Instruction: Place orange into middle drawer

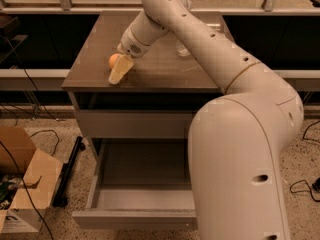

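Camera view: the gripper point(121, 70) was down on the counter point(165, 71) near its front-left corner, tip angled toward the front edge. The orange point(114, 60) sat on the counter touching or just beside the gripper's left side, partly hidden by it. The jaws were well open and closing, but could not tell whether the orange was between them or only next to them. No lift was visible, so probably at the grasp step.

The arm point(200, 39) reached in from the right and crossed over the counter, likely to come at the orange from above and behind.

The middle drawer point(140, 219) was pulled out below, with nothing visible inside and its opening facing up. It looked ready for a drop-in. It sat well under the counter's front edge, so the orange would need to come forward past that edge, then down.

The shallower drawer front point(135, 124) above was shut and out of the way. A clear bottle point(182, 49) lay further back on the counter, apart from the grasp.
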